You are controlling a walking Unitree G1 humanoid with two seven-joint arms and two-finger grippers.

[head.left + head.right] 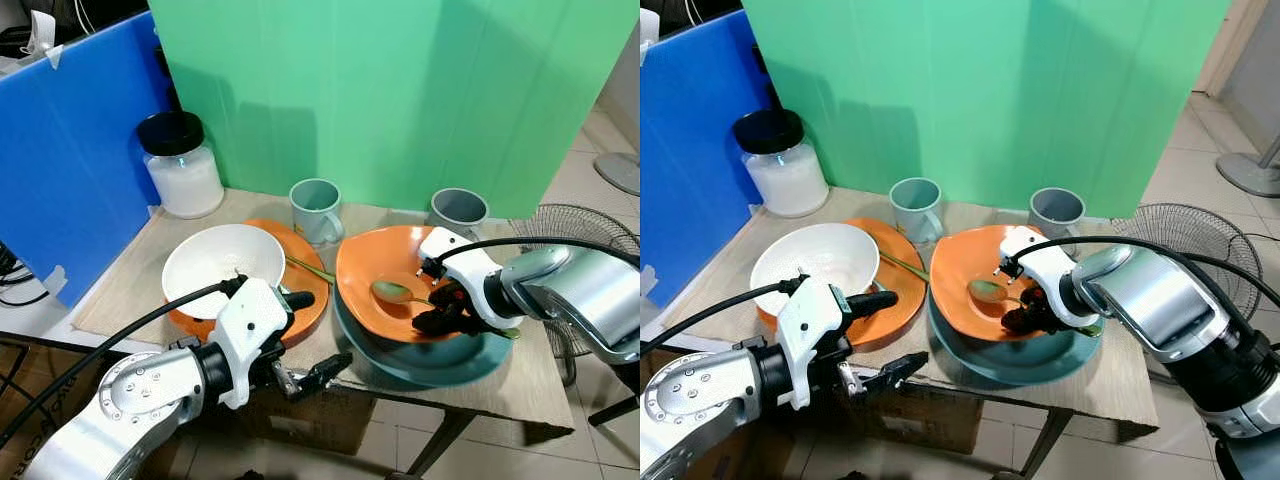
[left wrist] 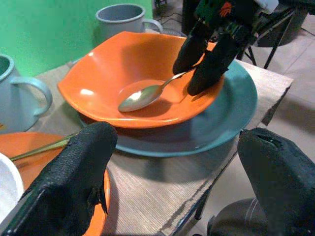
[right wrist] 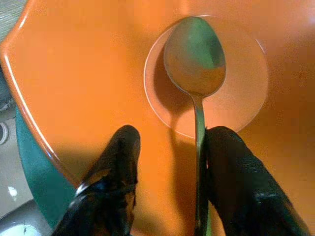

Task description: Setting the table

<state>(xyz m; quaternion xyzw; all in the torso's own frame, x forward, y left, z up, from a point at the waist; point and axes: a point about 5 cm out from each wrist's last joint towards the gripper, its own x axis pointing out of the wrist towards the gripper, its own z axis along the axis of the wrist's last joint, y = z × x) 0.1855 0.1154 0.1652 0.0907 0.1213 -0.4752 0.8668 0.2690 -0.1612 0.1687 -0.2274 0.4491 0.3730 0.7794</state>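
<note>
A shallow orange bowl [image 1: 390, 275] sits tilted inside a wide teal plate [image 1: 440, 355] near the right end of the light wooden bench [image 1: 130, 280]. A metal spoon [image 3: 196, 64] lies in the bowl with its scoop on the round base and its handle running back toward the near rim. The right pincer [image 1: 442, 308] reaches down into the bowl over that handle; in the right wrist view its two black fingers [image 3: 236, 177] stand apart, one of them touching the handle's side and the other clear of it, so the pincer is parted around the spoon rather than clamped on it.

The left pincer [image 1: 305, 340] hangs at the front edge of the bench, just ahead of a flat orange plate [image 1: 312, 295] that carries a white bowl [image 1: 222, 262]. Its fingers [image 2: 81, 182] are spread wide with nothing between them (the left wrist view looks through the gap straight at the orange bowl and the spoon). A second thin utensil [image 1: 308, 267] rests across the orange plate's right side, pointing toward the orange bowl.

Behind the dishes stand two grey-blue mugs, one [image 1: 316, 210] between the two plates and another [image 1: 458, 211] behind the orange bowl. A glass jar with a black lid [image 1: 180, 165], holding something white, stands at the back left corner, by a blue panel [image 1: 70, 170] and a green backdrop [image 1: 400, 90].
</note>
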